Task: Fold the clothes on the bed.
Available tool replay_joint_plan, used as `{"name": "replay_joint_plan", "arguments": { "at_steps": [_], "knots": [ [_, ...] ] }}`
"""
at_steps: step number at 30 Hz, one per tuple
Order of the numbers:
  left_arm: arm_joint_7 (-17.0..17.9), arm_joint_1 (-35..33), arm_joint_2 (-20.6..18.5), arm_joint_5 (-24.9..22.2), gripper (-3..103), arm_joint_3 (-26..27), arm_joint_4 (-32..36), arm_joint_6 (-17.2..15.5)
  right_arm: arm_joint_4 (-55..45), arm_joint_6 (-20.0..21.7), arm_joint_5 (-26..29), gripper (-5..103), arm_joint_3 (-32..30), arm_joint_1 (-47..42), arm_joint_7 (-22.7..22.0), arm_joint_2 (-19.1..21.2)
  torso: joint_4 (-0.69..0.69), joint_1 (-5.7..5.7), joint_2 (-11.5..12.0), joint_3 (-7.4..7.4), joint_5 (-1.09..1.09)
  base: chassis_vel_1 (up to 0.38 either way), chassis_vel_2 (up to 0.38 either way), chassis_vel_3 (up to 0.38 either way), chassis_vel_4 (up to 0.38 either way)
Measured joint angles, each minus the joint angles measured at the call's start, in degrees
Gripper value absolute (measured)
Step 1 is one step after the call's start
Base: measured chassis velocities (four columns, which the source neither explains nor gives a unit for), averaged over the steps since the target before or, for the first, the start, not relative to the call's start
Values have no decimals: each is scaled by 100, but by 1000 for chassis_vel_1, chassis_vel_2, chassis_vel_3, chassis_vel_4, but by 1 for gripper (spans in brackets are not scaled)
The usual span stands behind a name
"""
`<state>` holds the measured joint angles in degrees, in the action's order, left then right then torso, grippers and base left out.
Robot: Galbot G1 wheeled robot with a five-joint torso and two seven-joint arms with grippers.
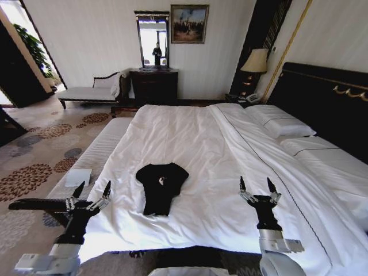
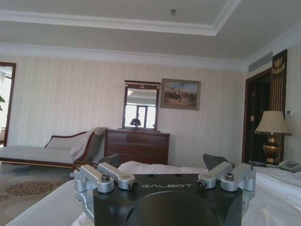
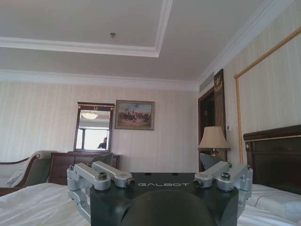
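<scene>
The clothes, one black T-shirt [image 1: 161, 187] with a small pale mark on the chest, lie flat on the white duvet of the bed [image 1: 201, 144] near its foot. The shirt is wider at the far end and narrower toward me. My left gripper [image 1: 92, 190] hovers open to the left of the shirt, over the bed's left edge, with nothing in it. My right gripper [image 1: 256, 185] stands open to the right of the shirt above the duvet, also holding nothing. Both point away from me along the bed, as the left gripper [image 2: 162, 162] and right gripper [image 3: 157, 162] wrist views show.
A grey-striped padded bench [image 1: 98, 150] runs along the bed's left side, with a white sheet [image 1: 77, 177] on it. White pillows [image 1: 282, 123] and a dark headboard [image 1: 328, 98] are at the right. A dresser [image 1: 154, 86], chaise [image 1: 86, 92] and lamp [image 1: 256, 60] stand by the far wall.
</scene>
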<state>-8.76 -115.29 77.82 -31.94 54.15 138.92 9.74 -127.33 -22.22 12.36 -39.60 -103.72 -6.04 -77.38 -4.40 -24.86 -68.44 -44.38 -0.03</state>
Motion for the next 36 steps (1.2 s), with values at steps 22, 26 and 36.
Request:
{"name": "replay_joint_plan", "arguments": {
  "at_steps": [22,26,36],
  "knots": [
    [25,7,-66,-5,100,-8,-59,-83,57,-149,-30,100,8,1,18,-12,0,-1,0,0,-2,19,99,-29,-106],
    [27,10,-76,-9,100,-3,-69,-82,81,-199,-51,100,25,-6,18,-32,0,0,0,0,-1,52,38,-42,-39],
    [168,133,-131,4,100,9,-335,-137,172,-478,14,100,92,23,110,-43,0,0,0,0,-1,11,7,-7,-6]
  ]
}}
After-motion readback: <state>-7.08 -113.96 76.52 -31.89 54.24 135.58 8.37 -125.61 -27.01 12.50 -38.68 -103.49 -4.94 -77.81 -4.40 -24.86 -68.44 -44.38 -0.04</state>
